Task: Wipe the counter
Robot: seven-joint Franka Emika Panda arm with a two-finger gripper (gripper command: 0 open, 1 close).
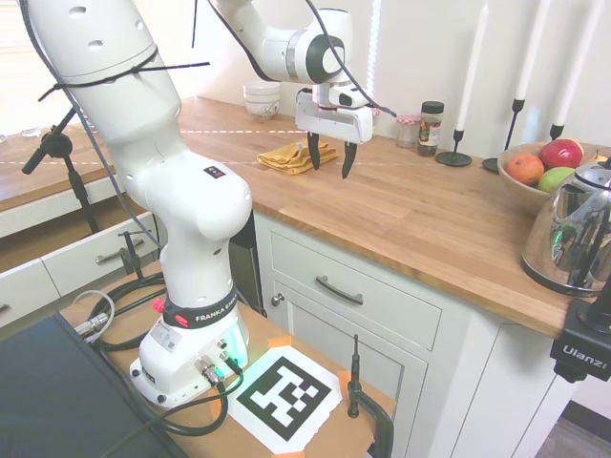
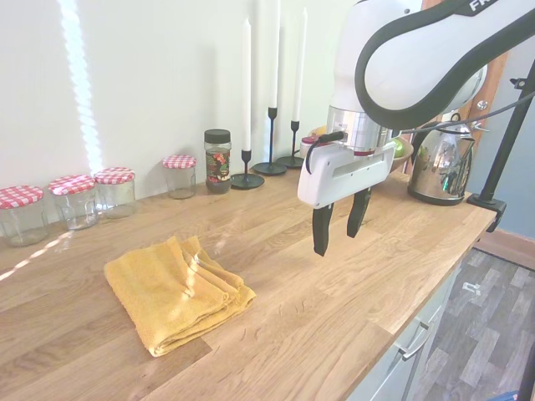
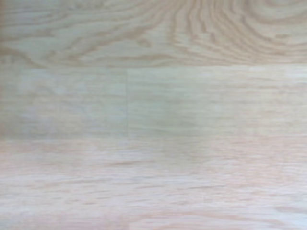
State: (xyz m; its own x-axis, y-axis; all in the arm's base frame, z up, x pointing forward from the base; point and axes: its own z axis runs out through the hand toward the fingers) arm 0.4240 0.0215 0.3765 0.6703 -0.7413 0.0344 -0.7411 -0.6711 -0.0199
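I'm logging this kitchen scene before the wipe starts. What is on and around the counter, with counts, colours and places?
counter: one, warm-brown wood, on white cabinets.
cloth: one, yellow, folded, lying on the counter apart from the gripper.
lidded jars: four, clear glass with red-checked lids, along the wall.
spice jar: one, dark lid, beside the candles.
candles: three, white, in black holders by the wall.
fruit bowl: one, wooden, holding red, orange and green fruit.
kettle: one, shiny metal, near the counter's end.
bowls: white, stacked, far corner; count unclear.
gripper: one, white with black fingers, open, empty, above bare wood.
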